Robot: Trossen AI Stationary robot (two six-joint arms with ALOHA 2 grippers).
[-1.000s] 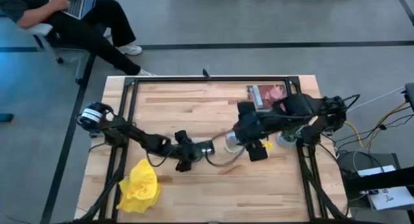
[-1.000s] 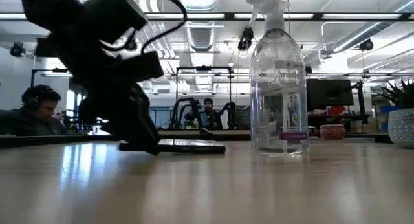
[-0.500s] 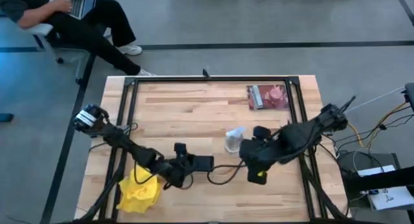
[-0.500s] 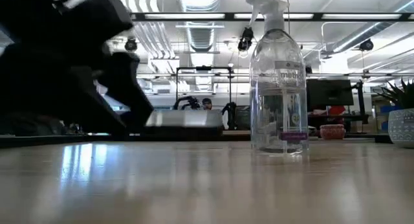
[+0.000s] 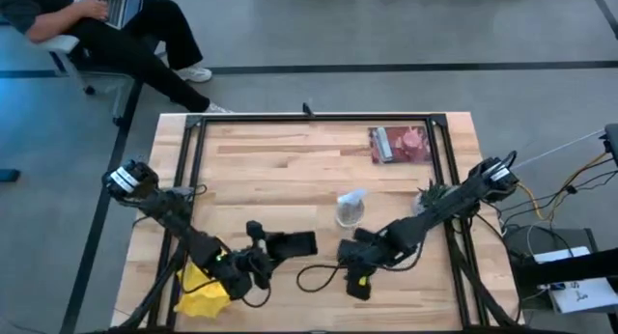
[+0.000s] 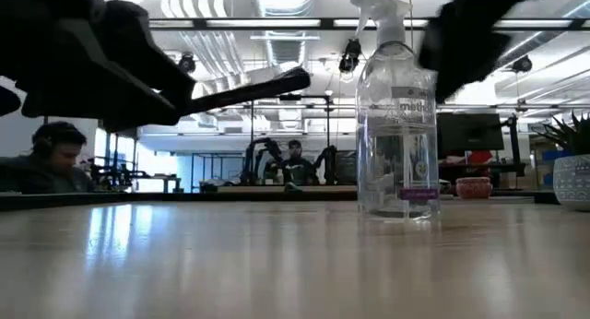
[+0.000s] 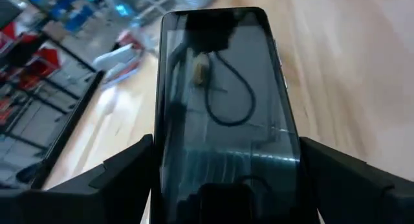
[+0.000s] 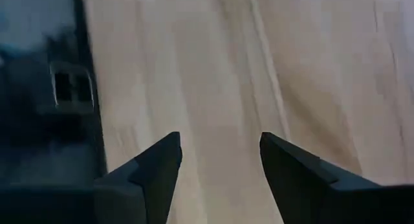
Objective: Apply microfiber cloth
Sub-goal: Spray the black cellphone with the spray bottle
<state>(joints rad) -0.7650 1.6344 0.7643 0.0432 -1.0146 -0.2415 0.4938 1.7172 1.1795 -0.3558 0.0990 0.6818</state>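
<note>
Yellow microfiber cloth (image 5: 206, 293), crumpled in irregular folds, lies at the near left corner of the wooden tabletop (image 5: 280, 175), partly covered by the left arm that reaches across it. Left pincer (image 5: 268, 254), just beside the cloth toward the middle of the near edge, pinches a black phone (image 5: 293, 243) by its lower end; the left wrist view shows the phone (image 7: 223, 101) between the two dark fingers (image 7: 119, 175), its glass reflecting a looped cable, and the low view shows it raised clear of the tabletop as a thin dark slab (image 6: 249, 87). Right pincer (image 5: 356, 282) sits low over the near edge, right of the phone and apart from it, its fingers (image 8: 158, 169) spread with bare wood visible between them. Clear plastic spray bottle (image 5: 350, 208) stands upright near the centre of the tabletop. Pink-and-red packet (image 5: 399, 144) lies toward the far right corner. Seated person (image 5: 106, 25) with a laptop occupies the floor beyond the far left corner.
</note>
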